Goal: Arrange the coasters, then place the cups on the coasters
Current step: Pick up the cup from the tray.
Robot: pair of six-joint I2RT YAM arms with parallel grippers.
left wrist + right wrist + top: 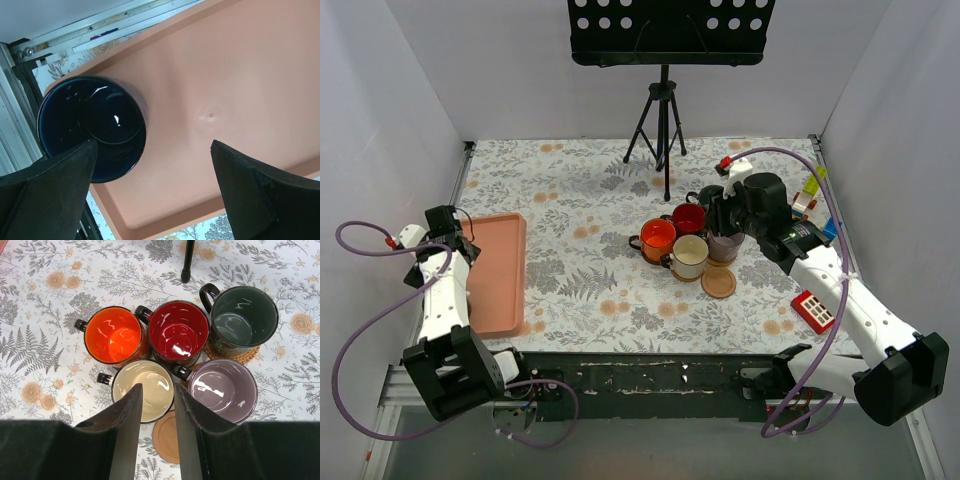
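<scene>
You have 5 cups upright and empty in a tight cluster: orange (112,335), red (178,330), dark green (243,317), cream (142,390) and purple-grey (223,389). The green one stands on a rattan coaster (235,357). A wood coaster (167,437) lies bare just beside the cream cup (partly hidden). The dark blue cup (100,120) stands well apart, in a tray (240,75) corner.

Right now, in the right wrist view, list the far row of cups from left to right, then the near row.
Far row: orange cup → red cup → green cup. Near row: cream cup → purple cup.
</scene>
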